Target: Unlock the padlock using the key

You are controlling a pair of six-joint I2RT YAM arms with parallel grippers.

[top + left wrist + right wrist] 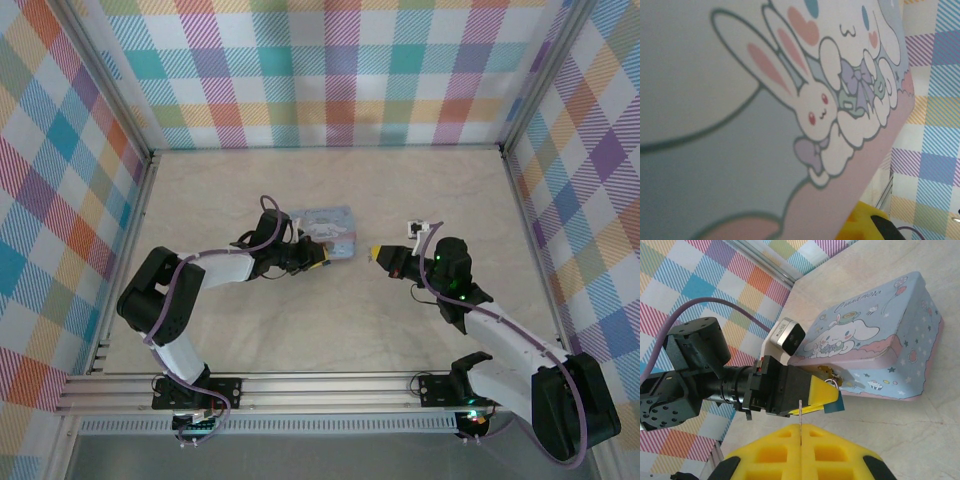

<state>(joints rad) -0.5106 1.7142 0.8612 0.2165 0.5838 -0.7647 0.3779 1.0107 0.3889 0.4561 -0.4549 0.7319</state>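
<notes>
The tiny dark padlock (pixel 828 370), with a small ring, hangs at the front latch of the pale blue cartoon tin (pixel 880 340) (pixel 328 228). My left gripper (pixel 836 401) (pixel 318 258) reaches in from the left, its yellow tips closed on the padlock. In the left wrist view the tin's lid (pixel 740 125) is very close, with one yellow finger (pixel 860 226) at the bottom. My right gripper (pixel 801 432) (pixel 376 253) is shut on the key (pixel 800 415), a thin blade seen edge-on. The blade points at the left fingertips, a short way right of the tin.
The tin lies near the middle of the beige table (pixel 420 200). Plaid walls with metal frame posts (pixel 525 190) close off the left, back and right sides. Open tabletop lies behind the tin and in front of both grippers.
</notes>
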